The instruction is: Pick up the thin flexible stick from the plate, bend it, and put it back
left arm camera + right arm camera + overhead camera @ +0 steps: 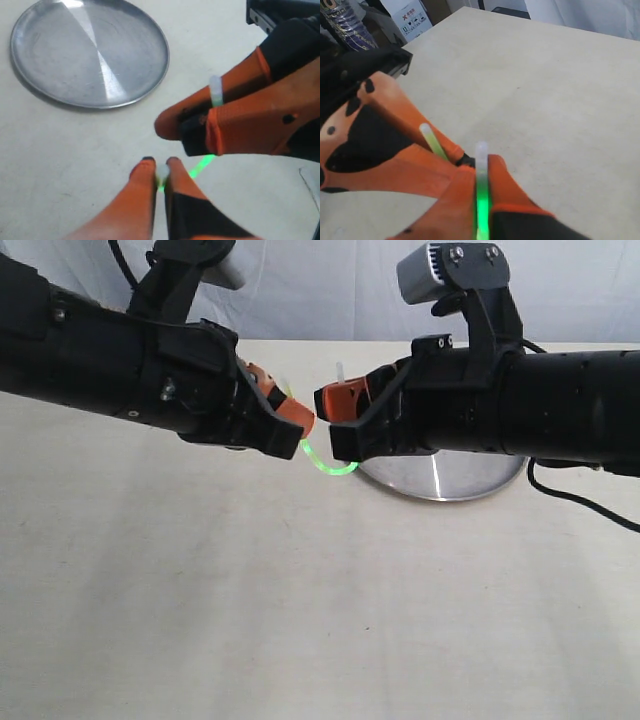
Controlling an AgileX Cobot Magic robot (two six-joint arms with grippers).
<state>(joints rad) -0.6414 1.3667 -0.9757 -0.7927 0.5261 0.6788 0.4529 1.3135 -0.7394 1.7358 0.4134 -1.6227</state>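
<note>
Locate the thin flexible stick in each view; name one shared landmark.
Exterior view: thin flexible stick arcs from left end effector to right end effector.
Left wrist view: green stretch past the near fingertips.
Right wrist view: stick pinched between near fingers.
Shared landmark: left end effector.

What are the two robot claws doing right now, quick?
Left gripper: jaws closed on the thin flexible stick, near one end.
Right gripper: jaws closed on the same stick, near its other end.
</note>
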